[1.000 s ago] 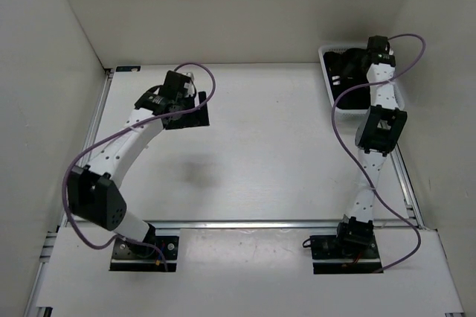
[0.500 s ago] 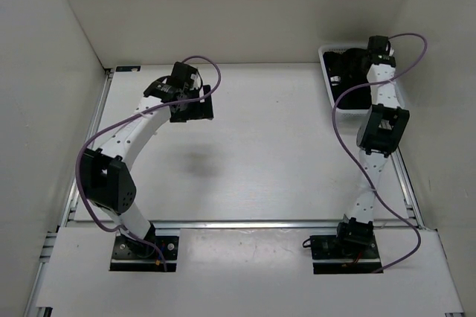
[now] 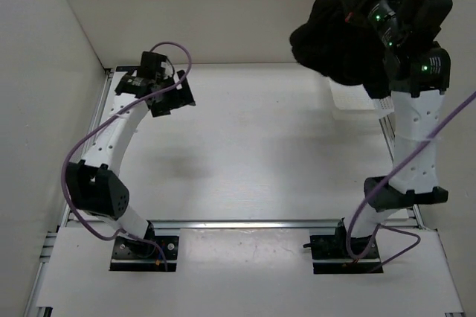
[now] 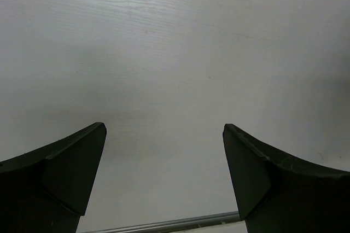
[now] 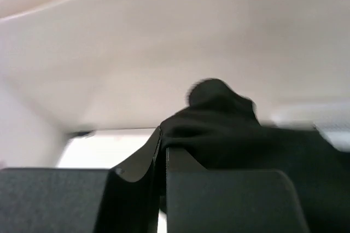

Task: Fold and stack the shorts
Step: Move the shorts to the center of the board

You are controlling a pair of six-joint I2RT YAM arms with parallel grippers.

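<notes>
Shorts (image 3: 338, 45) hang in a bunched black clump high over the far right corner, pinched in the closed right gripper (image 5: 163, 145), above the white basket (image 3: 355, 101). Soft, light, limp cloth, likely to sag and twist; a waistband edge or corner looks the best second hold. Left gripper (image 4: 164, 151) wide open, empty, over bare table (image 3: 260, 146) at far left; basket rim and purple cable (image 3: 446, 123) could snag the cloth

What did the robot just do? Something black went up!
The right claw shut on the shorts and lifted them high out of the white basket. The left claw swung a little to the left, staying open and empty. The basket stayed put.
</notes>
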